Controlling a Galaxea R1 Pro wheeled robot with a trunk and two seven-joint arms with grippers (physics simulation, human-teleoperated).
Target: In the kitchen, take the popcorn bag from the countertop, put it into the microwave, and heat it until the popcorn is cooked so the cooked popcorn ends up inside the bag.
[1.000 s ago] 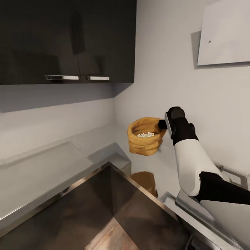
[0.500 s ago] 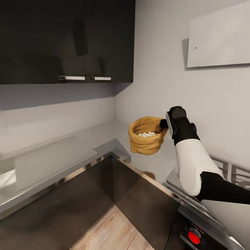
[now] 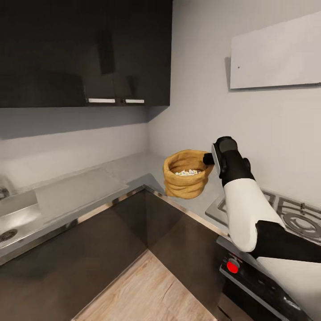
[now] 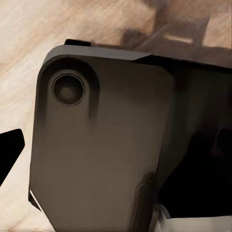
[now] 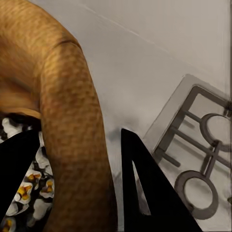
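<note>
The popcorn bag point(image 3: 186, 174), a mustard-brown sack with a rolled rim, hangs in the air over the corner of the grey countertop point(image 3: 84, 189). My right gripper point(image 3: 208, 159) is shut on the bag's rim at its right side. Whitish popcorn point(image 3: 187, 172) lies inside the bag. In the right wrist view the rim point(image 5: 72, 145) runs between the two black fingers point(image 5: 140, 188), with popcorn point(image 5: 29, 188) below it. The left wrist view faces a dark part of the robot's body point(image 4: 101, 145) over the wooden floor point(image 4: 29, 43). The microwave is out of view.
A gas hob point(image 3: 290, 214) with a red knob point(image 3: 232, 266) stands at the right, close under my right arm. A sink point(image 3: 15, 216) is set in the worktop at the left. Dark wall cabinets point(image 3: 84, 53) hang overhead, and wooden floor point(image 3: 147, 290) lies in front.
The whole picture has shifted, so the camera moved: the hob and the sink have come into view. The bag stays held in my right gripper at the same spot.
</note>
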